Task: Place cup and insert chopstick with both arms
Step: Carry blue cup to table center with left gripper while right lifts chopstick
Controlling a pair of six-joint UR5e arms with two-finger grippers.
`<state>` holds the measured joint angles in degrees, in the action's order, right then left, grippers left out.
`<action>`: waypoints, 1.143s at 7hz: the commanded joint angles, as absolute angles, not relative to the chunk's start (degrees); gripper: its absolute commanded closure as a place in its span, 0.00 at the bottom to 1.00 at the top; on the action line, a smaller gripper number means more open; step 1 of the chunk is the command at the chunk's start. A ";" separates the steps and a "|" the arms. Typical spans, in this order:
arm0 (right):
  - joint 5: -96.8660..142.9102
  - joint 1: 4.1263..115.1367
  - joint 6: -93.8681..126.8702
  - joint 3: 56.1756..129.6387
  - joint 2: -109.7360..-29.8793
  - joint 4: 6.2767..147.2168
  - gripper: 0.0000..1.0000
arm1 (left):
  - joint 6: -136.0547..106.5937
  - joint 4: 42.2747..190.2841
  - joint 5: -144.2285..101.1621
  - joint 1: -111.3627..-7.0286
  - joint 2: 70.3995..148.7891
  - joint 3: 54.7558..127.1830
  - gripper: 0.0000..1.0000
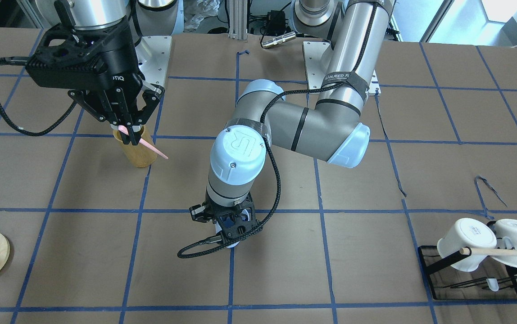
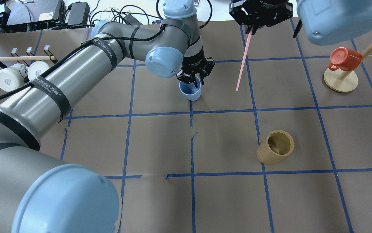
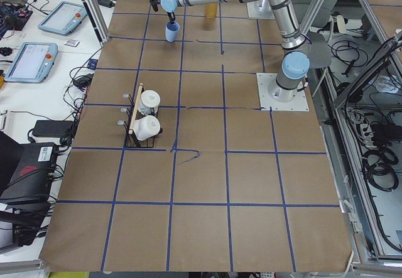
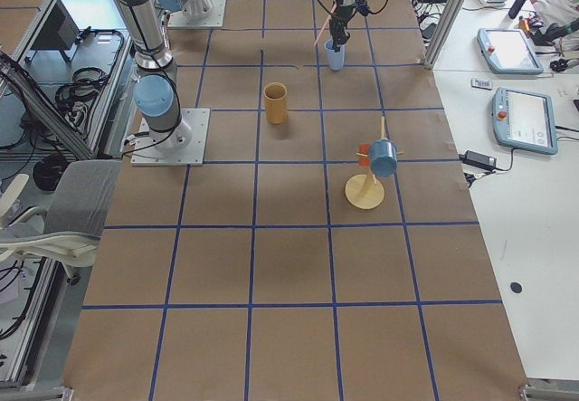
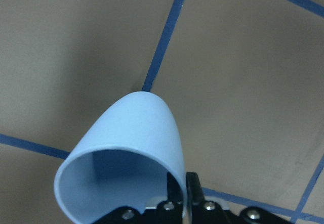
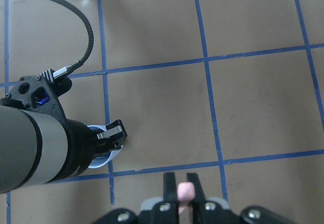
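Cup (image 2: 191,92) at or just off the table (image 2: 225,200), your left gripper (image 2: 194,78) clamping its rim | your right gripper (image 2: 253,28) pinches the chopstick (image 2: 243,61), hanging beside the cup, not over it | you've yet to release and insert.

We're in a robotics lab here: a worktop (image 3: 201,177) papered brown and gridded with blue tape (image 3: 201,203), robot arms (image 4: 156,93) bolted to metal plates (image 3: 301,105), teach pendants (image 3: 30,61) off to the side, cables (image 3: 377,165) strewn beyond the aluminium frame (image 4: 450,21), and an office chair (image 4: 68,206) alongside.
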<state>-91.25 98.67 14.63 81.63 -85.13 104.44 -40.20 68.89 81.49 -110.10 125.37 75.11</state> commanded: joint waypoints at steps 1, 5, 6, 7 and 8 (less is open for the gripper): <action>-91.32 98.70 14.77 81.74 -85.08 104.50 1.00 | -39.55 68.64 81.91 -109.95 125.16 74.71 0.00; -90.62 99.66 15.82 82.35 -84.21 108.52 1.00 | -24.19 87.05 83.41 -103.30 114.73 71.01 0.01; -90.96 101.15 17.21 83.66 -83.24 112.81 1.00 | -19.04 91.54 83.50 -100.57 111.39 71.62 0.01; -91.49 103.42 18.01 84.89 -81.93 117.11 1.00 | -13.94 95.76 83.67 -98.81 107.62 71.98 0.02; -92.54 105.10 20.11 85.34 -80.35 121.16 1.00 | -8.84 100.41 86.37 -97.14 103.23 72.33 0.02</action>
<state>-91.53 102.91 18.07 84.45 -82.13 116.11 -15.29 94.79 84.22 -99.37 108.32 71.90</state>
